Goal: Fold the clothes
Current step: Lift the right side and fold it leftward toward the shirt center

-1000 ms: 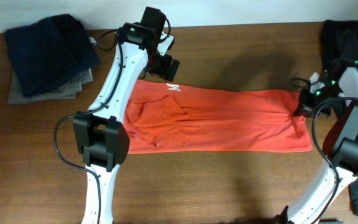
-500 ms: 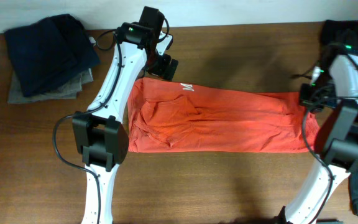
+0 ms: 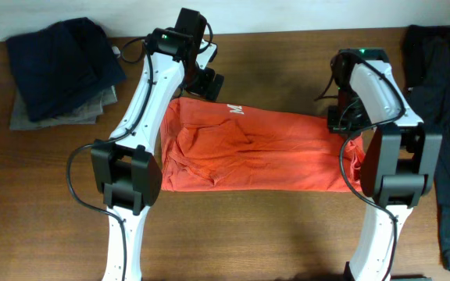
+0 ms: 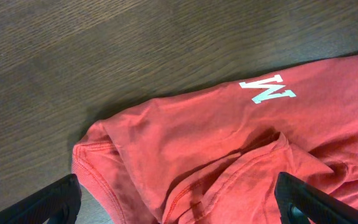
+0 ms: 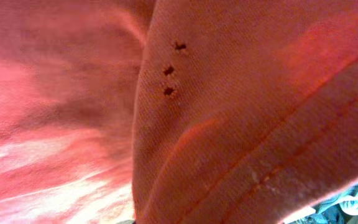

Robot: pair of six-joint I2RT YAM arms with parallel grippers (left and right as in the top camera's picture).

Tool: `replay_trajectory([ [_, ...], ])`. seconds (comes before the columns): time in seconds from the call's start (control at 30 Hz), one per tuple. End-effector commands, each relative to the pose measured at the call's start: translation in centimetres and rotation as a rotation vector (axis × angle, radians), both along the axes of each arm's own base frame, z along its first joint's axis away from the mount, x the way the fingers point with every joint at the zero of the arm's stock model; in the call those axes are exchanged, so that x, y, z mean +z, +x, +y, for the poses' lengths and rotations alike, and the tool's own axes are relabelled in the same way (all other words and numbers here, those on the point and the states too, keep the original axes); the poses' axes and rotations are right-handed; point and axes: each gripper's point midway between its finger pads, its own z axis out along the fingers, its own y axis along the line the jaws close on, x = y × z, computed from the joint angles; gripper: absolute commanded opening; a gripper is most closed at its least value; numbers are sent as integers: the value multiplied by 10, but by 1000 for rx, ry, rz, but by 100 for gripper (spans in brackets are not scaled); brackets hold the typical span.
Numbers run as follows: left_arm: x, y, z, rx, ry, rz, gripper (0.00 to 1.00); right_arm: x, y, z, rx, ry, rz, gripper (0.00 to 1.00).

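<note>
The clothes in play are a red-orange T-shirt, folded into a long band across the middle of the table. White lettering shows near its far edge. My left gripper hovers open over the shirt's far left corner. In the left wrist view its black fingertips stand wide apart on either side of a sleeve hem, holding nothing. My right gripper is shut on the shirt's right end, which is raised off the table. Red-orange cloth fills the right wrist view and hides the fingers.
A stack of dark navy clothes lies on a grey cloth at the far left corner. Another dark garment runs down the right edge. Bare wooden table shows in front of the shirt.
My right gripper has travelled left with the shirt's right end, so the band is shorter. The shirt's left end slid slightly right early on. The left gripper stayed open in place.
</note>
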Motion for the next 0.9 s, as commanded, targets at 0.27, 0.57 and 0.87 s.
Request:
replay_trajectory([
  [0.27,25,3,3,-8,-10,-56,99,14,2,18,-44,65,-39,57],
  [0.57,25,4,3,-8,-10,-57,99,29,10,17,-46,69,-71,60],
  [0.87,23,0,4,-8,-5,-42,99,58,20,-18,-55,103,-125,78],
])
